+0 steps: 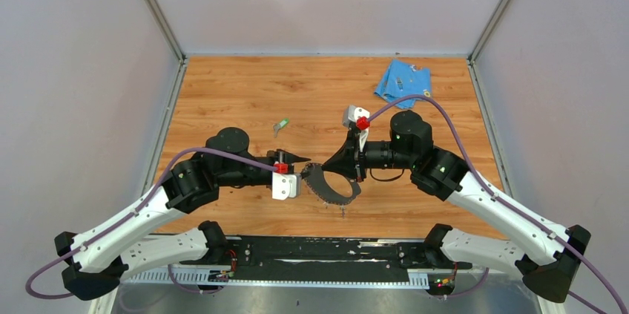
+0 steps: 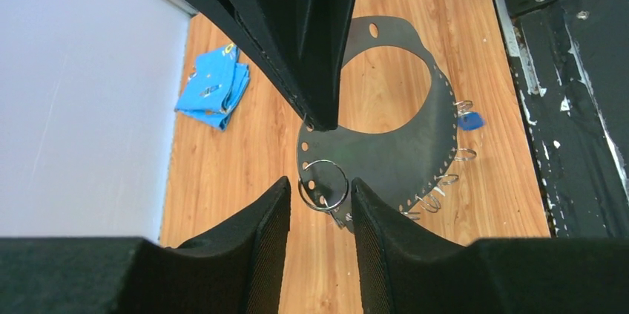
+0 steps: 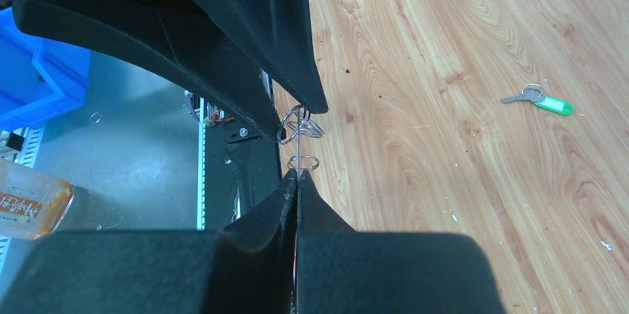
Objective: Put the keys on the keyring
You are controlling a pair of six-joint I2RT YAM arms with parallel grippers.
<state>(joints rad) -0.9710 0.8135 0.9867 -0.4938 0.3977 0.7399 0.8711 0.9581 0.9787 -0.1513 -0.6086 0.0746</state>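
The keyring (image 2: 386, 147), a thin grey metal band with a row of holes and several small split rings, hangs above the table (image 1: 245, 91) between both grippers. My right gripper (image 3: 297, 174) is shut on its edge, its fingers (image 2: 311, 47) pinching the band from above in the left wrist view. My left gripper (image 2: 320, 188) stands open, its tips on either side of one small split ring (image 2: 323, 186) without touching it. The blue key (image 2: 469, 121) hangs at the band's near side. The green key (image 1: 281, 127) lies flat on the wood, also in the right wrist view (image 3: 545, 100).
A folded light-blue cloth (image 1: 402, 80) lies at the back right of the table. The black base rail (image 1: 319, 251) runs along the near edge. Grey walls close in the left, right and back sides.
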